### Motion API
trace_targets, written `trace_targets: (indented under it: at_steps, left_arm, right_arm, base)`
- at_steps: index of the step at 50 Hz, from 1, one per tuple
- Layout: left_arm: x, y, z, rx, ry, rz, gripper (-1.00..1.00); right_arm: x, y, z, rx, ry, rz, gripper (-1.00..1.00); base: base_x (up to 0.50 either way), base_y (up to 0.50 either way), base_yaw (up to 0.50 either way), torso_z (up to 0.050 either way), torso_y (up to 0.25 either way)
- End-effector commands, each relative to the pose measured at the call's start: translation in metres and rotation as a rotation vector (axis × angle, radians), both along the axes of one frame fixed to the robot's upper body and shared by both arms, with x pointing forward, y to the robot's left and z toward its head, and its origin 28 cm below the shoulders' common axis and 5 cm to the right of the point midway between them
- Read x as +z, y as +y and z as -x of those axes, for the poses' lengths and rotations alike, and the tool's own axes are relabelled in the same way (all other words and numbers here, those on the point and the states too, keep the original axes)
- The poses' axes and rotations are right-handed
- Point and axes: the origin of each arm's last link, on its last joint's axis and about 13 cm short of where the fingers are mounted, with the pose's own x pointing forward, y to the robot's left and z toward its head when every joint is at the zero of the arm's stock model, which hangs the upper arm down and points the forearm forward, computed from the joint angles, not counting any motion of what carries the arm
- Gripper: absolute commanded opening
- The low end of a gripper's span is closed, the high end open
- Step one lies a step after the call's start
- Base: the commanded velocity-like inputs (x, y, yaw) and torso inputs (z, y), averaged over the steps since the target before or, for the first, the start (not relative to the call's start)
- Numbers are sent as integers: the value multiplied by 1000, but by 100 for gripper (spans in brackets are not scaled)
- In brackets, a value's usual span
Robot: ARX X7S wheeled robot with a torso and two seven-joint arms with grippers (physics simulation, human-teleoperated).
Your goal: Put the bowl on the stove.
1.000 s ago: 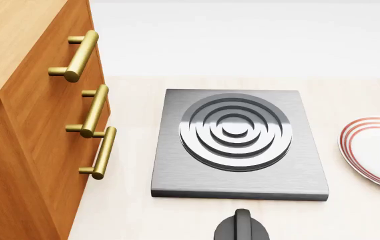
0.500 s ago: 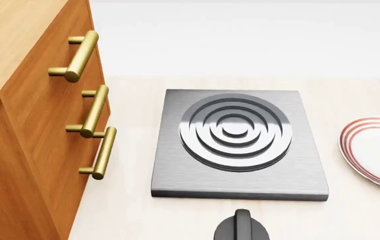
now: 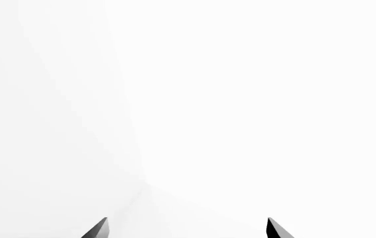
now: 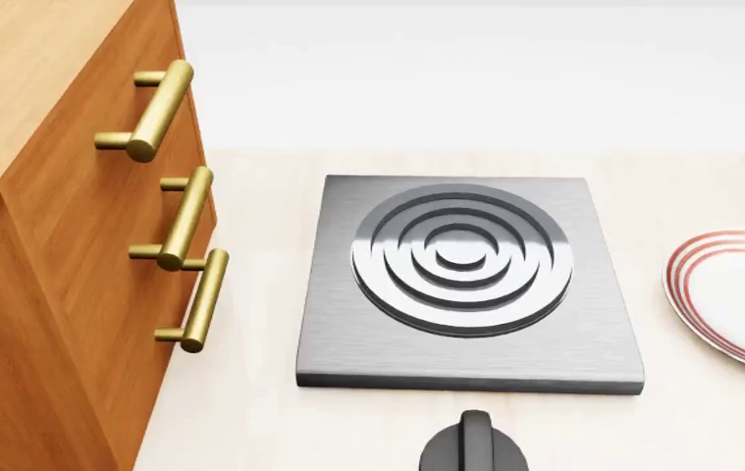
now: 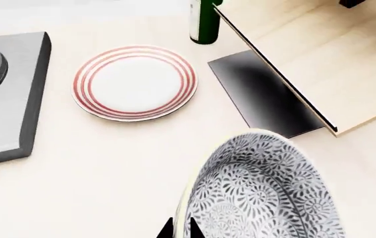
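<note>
Right wrist view has the right end effector (image 5: 180,229) pinched shut on the bowl (image 5: 267,191) rim, with the stove (image 5: 6,99) off past the plate (image 5: 134,82), so that arm's nearer; left end effector (image 3: 186,229) gapes apart.

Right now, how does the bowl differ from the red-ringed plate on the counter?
The bowl is deep, while the plate is flat and shallow. The bowl is white with fine grey streaks; the plate is plain white with red rings near its rim. The bowl is tilted close against the right gripper, whereas the plate lies flat on the counter beside the stove. Both are round dishes.
</note>
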Motion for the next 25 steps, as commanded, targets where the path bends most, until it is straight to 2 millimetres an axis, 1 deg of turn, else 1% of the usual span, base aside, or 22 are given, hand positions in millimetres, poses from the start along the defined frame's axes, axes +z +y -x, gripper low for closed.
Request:
trace_targets:
  at_steps: [1, 11, 12, 14, 19, 20, 23, 25]
  left_arm:
    - [0, 3, 0, 37, -7, 2, 100]
    - [-1, 3, -1, 36, -2, 0, 100]
    - [-1, 3, -1, 35, -2, 1, 100]
    - [0, 3, -1, 36, -3, 0, 100]
    - [0, 3, -1, 36, -2, 1, 100]
    - [-1, 3, -1, 37, -3, 0, 100]
    - [-1, 3, -1, 37, -2, -1, 100]
    - [-1, 3, -1, 38, -3, -3, 100]
  right_arm:
    - [40, 3, -7, 93, -117, 62, -100]
    - [67, 12, -21, 181, -153, 124, -100]
    - [73, 17, -25, 225, -172, 129, -100]
    - [80, 21, -31, 250, -180, 142, -100]
    - [92, 31, -45, 326, -198, 146, -100]
    - [96, 35, -50, 359, -208, 138, -100]
    - [102, 40, -61, 381, -214, 146, -100]
    - [107, 46, -72, 420, -220, 153, -100]
  base:
    - [0, 0, 0, 0, 0]
    - [0, 0, 0, 0, 0]
    - [0, 0, 0, 0, 0]
    - [0, 0, 0, 0, 0]
    - [0, 0, 0, 0, 0]
    - [0, 0, 0, 0, 0]
    - [0, 0, 0, 0, 0]
    - [0, 0, 0, 0, 0]
